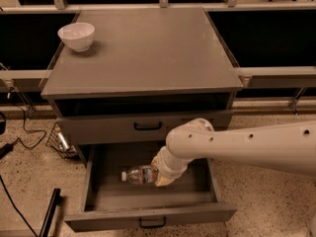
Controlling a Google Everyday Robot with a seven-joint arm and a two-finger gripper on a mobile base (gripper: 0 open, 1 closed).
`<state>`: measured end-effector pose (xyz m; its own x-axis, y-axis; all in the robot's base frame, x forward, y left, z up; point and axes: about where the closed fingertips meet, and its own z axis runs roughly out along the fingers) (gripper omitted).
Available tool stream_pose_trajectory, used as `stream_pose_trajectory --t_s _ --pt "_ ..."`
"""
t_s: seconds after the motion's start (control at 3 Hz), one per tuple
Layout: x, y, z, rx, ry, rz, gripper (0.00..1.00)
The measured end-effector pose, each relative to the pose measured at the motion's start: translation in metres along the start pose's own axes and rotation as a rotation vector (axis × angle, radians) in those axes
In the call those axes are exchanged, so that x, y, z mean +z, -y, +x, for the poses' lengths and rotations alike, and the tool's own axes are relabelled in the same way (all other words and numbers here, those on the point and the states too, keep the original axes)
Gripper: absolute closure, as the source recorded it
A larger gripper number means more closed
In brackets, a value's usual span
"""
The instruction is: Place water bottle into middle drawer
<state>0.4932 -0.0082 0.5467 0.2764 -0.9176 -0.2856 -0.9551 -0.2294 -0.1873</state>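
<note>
The water bottle (137,175) is clear with a white cap pointing left. It lies on its side inside the pulled-out middle drawer (148,216), a shallow grey tray with a small black handle. It is low over the drawer floor; I cannot tell whether it touches. My gripper (162,177) reaches into the drawer from the right and is shut on the bottle's base end. My white arm (247,144) crosses over the drawer's right side and hides part of it.
A closed grey drawer (98,128) with a black handle sits just above the open one. A white bowl (76,36) stands on the cabinet top (148,53) at the back left. A wire basket (59,142), cables and a black bar (49,214) lie on the floor to the left.
</note>
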Motion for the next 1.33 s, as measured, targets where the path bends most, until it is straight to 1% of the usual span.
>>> stream_pose_trajectory --t_s 0.33,0.67,1.0,1.33 --pt "0.020 0.006 0.000 -0.021 0.001 0.002 1.00" --pt "0.050 0.010 0.008 -0.034 0.000 -0.005 1.00" --pt "0.095 0.009 0.030 -0.027 -0.018 -0.024 1.00" --pt "0.124 0.008 0.051 -0.005 -0.043 -0.040 1.00"
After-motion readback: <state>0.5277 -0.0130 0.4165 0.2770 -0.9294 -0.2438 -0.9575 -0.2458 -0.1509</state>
